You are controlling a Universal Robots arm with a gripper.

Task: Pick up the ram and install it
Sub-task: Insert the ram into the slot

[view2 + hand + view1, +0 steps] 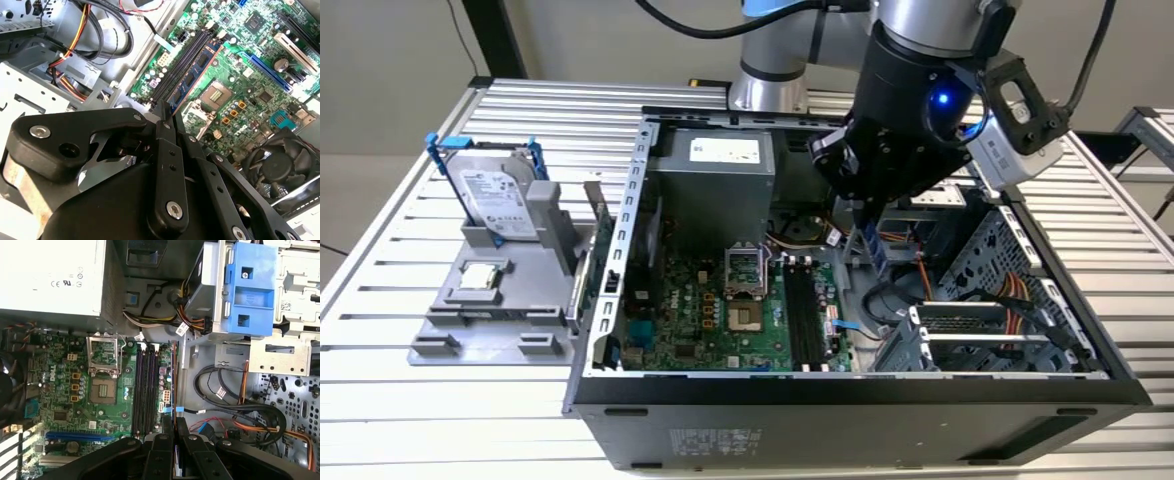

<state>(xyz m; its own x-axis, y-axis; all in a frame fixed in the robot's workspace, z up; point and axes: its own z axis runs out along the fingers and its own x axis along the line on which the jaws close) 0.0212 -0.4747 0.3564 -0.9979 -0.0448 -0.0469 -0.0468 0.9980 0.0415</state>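
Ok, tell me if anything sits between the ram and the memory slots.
Nothing visible does. The gripper holds the ram over the motherboard, close to the memory slots; the cables lie off to one side.

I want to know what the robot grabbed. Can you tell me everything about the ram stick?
The ram is a long, thin bluish board with a row of small chips and a reddish edge. The jaws of the gripper are shut on one end. It hangs on edge over the motherboard, running alongside the black memory slots.
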